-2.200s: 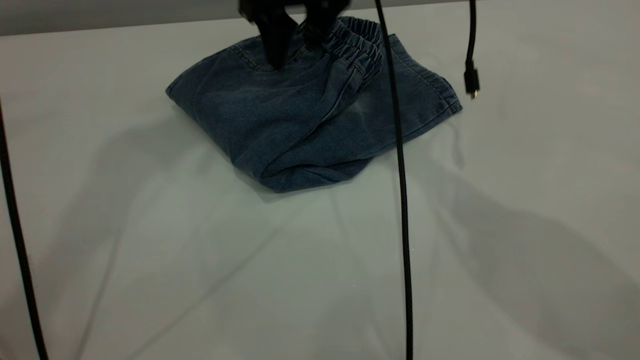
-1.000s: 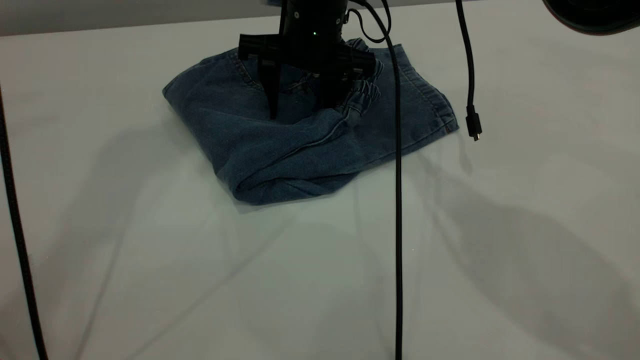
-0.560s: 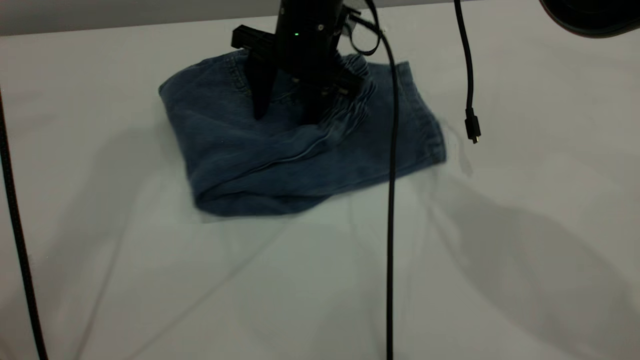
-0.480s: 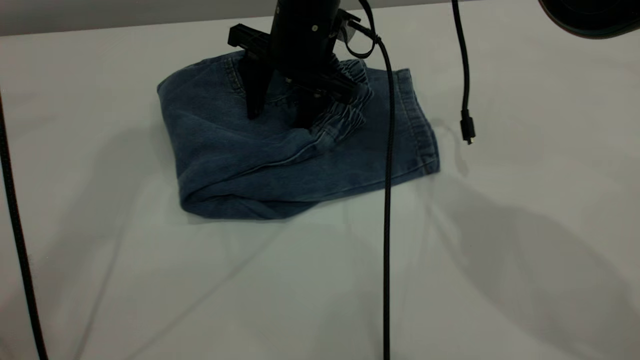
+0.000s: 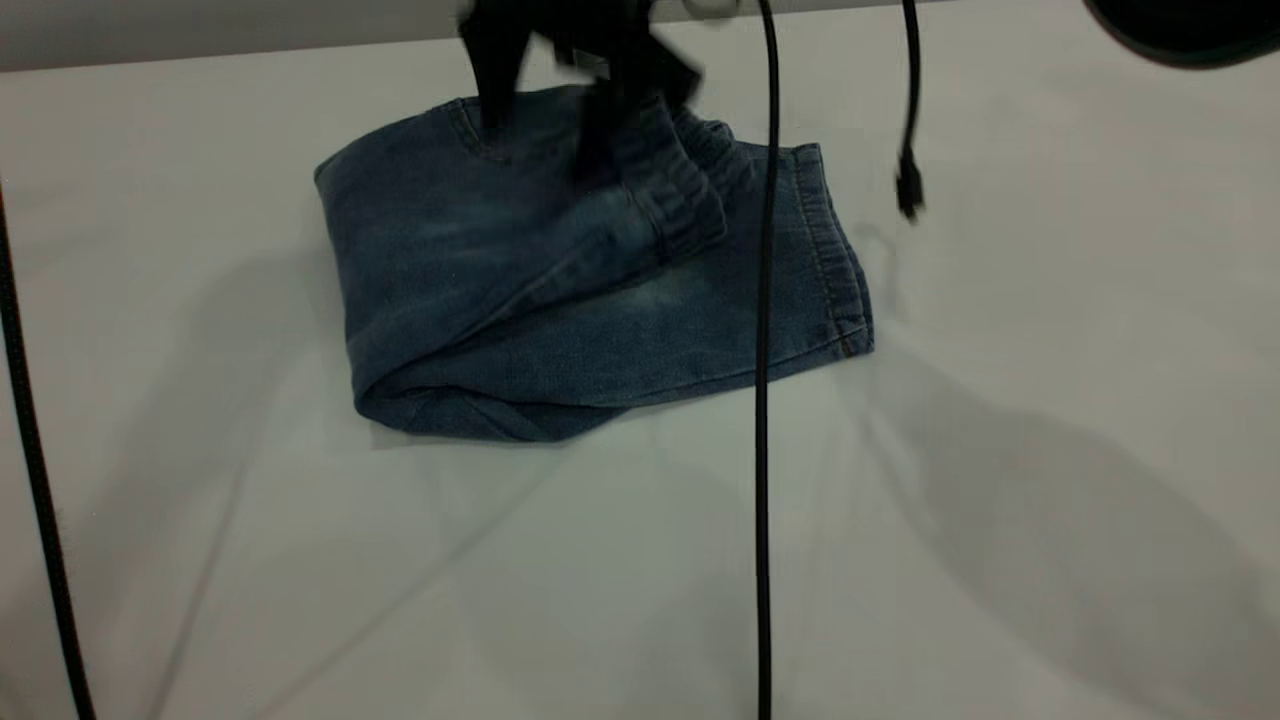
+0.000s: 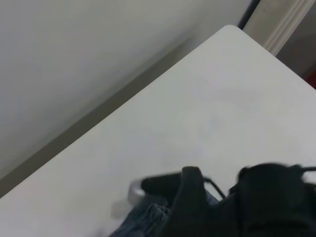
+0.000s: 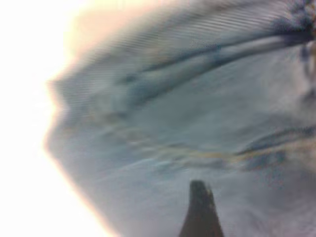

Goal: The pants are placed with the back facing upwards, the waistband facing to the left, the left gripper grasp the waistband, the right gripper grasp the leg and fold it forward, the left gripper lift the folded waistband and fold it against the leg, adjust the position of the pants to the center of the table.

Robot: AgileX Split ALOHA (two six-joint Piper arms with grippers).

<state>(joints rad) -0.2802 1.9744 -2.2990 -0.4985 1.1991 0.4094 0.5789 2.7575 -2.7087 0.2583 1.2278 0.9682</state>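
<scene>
Pants lie folded on the table just below my right gripper, whose fingers I see spread apart above the denim. Right of the fingertips sits the waistband, folded over the leg. A black cable hangs in front.

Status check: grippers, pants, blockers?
Right gripper above waistband, jaws open, empty. Left gripper partly seen. Pants folded on table. Cable dangles alongside.
</scene>
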